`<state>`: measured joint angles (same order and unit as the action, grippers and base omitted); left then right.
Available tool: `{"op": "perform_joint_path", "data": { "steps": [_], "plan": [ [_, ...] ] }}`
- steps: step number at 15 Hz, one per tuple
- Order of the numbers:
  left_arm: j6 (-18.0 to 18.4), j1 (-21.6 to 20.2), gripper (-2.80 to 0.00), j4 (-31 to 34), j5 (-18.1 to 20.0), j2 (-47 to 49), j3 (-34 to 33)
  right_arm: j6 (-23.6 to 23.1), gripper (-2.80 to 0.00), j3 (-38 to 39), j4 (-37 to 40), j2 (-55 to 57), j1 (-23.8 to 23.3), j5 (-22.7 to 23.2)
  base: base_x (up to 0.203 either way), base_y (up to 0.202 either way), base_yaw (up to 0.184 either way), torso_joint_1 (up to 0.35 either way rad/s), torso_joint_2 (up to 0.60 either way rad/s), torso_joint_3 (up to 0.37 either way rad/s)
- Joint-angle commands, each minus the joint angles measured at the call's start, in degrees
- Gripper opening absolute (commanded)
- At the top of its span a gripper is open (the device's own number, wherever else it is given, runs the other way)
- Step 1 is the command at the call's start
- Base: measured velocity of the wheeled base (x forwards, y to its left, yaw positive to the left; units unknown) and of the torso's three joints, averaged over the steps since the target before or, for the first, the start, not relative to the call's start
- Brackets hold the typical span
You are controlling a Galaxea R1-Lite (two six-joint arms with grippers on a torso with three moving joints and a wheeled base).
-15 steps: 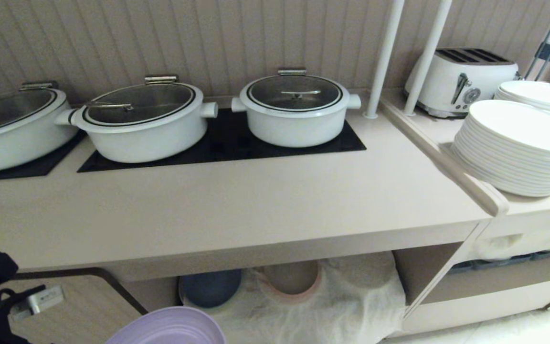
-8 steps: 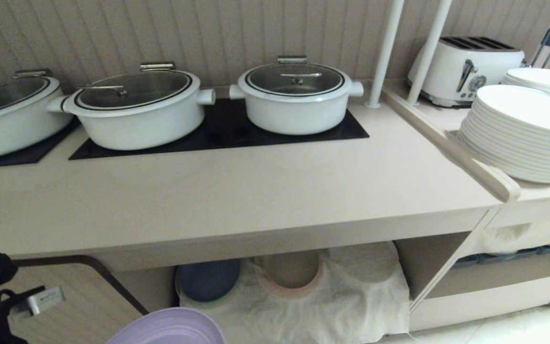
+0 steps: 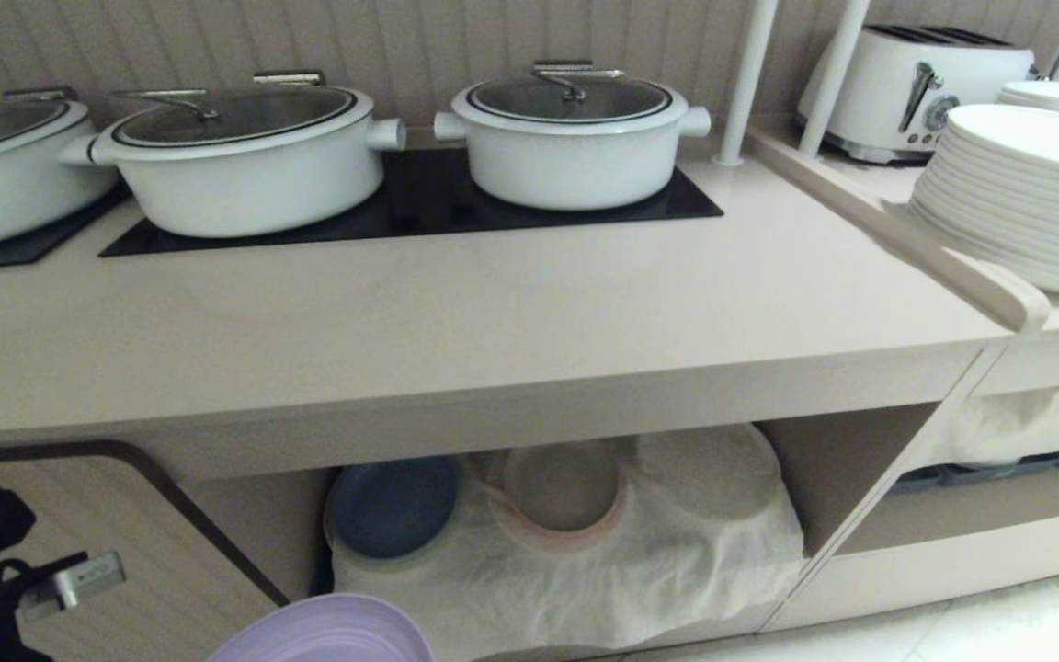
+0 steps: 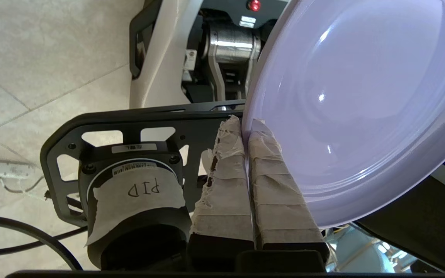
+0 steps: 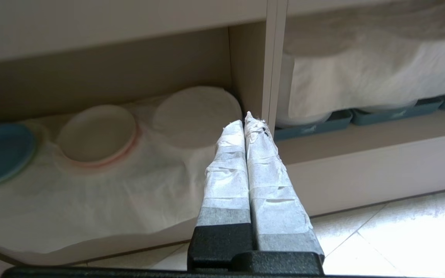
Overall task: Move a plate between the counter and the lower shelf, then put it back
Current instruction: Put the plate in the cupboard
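Left gripper [image 4: 245, 133] pinches the plate [image 4: 357, 100] by its rim, below counter [image 3: 456, 303] height. Carry step toward lower shelf [image 3: 585, 570], ahead of it; next needs a level slide onto cloth. Right gripper [image 5: 245, 123] closed, empty, idle.

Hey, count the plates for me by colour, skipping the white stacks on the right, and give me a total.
Purple: 1, the plate held at its rim by the left gripper
Blue: 1, the blue plate on the lower shelf
Beige-pink: 1, the pink plate on the same shelf
Total: 3
A round shape beside them lies under the cloth, colour hidden.
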<state>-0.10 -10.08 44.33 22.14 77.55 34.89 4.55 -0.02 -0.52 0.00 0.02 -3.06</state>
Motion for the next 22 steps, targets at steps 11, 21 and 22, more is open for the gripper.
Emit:
{"op": "perform_joint_path", "data": {
  "steps": [11, 21, 22],
  "plan": [
    [0.10, -0.03, -2.80, 0.23, 0.18, 0.32, -0.08, 0.02, -2.80, 0.02, -0.09, 0.00, 0.06, -0.02, 0.000, 0.000, 0.000, -0.212, 0.50, 0.285],
    [0.10, -0.03, -2.80, 0.23, 0.18, 0.32, -0.17, 0.02, -2.80, 0.02, 0.00, 0.00, 0.03, -0.02, 0.000, 0.000, 0.000, -0.155, 0.45, 0.302],
    [0.10, -0.03, -2.80, 0.23, 0.18, 0.32, -0.17, 0.02, -2.80, 0.02, 0.00, 0.00, 0.01, -0.02, 0.000, 0.000, 0.000, -0.086, 0.33, 0.247]
  ]
}}
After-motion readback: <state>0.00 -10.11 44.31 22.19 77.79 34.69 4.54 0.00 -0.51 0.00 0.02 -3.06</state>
